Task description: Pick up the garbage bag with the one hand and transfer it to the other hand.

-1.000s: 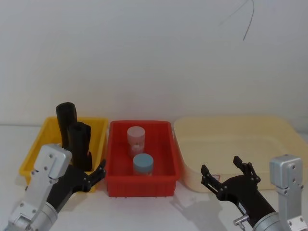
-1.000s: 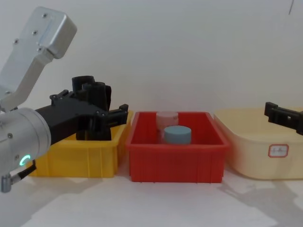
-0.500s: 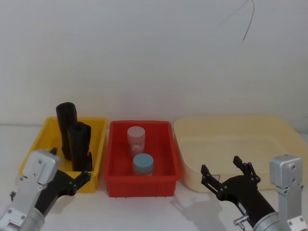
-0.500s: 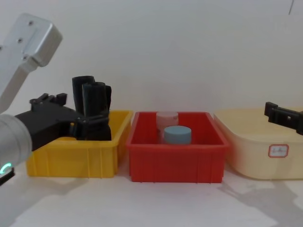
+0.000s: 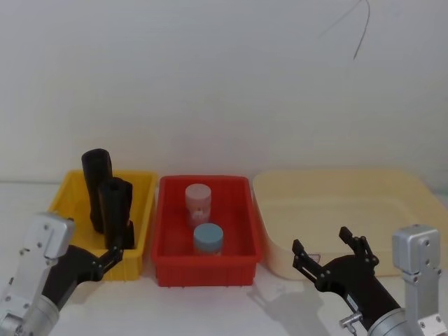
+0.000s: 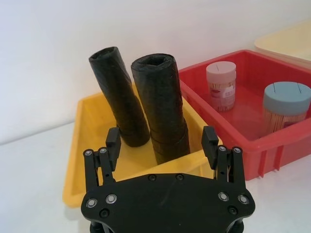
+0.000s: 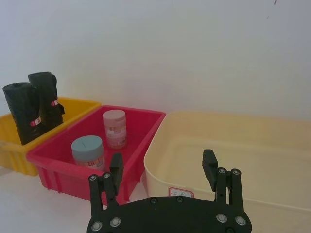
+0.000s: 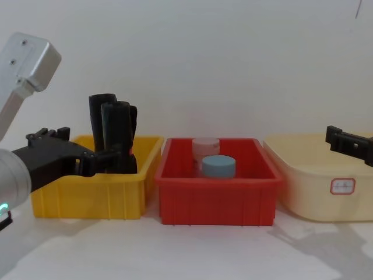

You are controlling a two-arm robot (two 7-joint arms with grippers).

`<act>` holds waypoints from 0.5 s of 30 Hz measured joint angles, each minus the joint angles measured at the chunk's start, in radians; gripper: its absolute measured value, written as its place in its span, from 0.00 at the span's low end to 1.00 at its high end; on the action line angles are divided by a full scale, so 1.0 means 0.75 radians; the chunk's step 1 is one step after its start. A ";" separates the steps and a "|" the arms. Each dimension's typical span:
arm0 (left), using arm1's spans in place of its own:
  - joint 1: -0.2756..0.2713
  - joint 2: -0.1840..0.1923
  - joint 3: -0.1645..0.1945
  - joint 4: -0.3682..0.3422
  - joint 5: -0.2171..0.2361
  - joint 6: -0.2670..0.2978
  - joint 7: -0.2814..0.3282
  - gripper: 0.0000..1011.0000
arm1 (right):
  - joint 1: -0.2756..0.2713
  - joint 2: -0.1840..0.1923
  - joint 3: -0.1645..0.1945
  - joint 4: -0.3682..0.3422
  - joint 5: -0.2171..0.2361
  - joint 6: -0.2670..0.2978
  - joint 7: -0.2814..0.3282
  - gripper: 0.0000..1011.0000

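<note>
The left gripper [image 6: 161, 140] hangs low over the white table [image 5: 210, 308] at the near left. It sits just in front of the yellow bin [image 5: 145, 203], fingers spread wide and holding nothing. In the left wrist view its fingertips reach about to the bin's front rim. The garbage bag [image 5: 115, 210] stands upright inside, beyond the fingers and in line with the gap between them. It is in the near right part of the bin, close to the front wall, and rises well above the rim. A second black roll [image 5: 96, 182] stands just behind and to the left of it, so close that the two seem to touch. There is free room above the tops of both. To the right, the bin's wall runs just beside the red bin [image 5: 210, 269], with barely a gap between them. The red bin holds a pink-capped jar [image 5: 198, 203] toward the back and a blue-capped jar [image 5: 208, 239] in front of it. Both are lower than the rolls. Next comes a wide cream tub [image 5: 336, 182], near the red bin, its floor bare. The right gripper [image 5: 320, 240] hovers before the tub's near left corner, fingers spread apart and holding nothing. Bare table lies in front of all three containers.
</note>
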 joint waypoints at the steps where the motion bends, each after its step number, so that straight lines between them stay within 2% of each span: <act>1: -0.011 -0.009 -0.001 0.018 -0.010 0.000 -0.012 0.99 | 0.000 0.000 0.000 0.000 0.000 0.000 0.000 0.99; 15: -0.147 -0.114 0.005 0.219 -0.064 -0.031 -0.103 0.99 | 0.000 0.000 0.000 0.000 0.000 0.000 0.000 0.99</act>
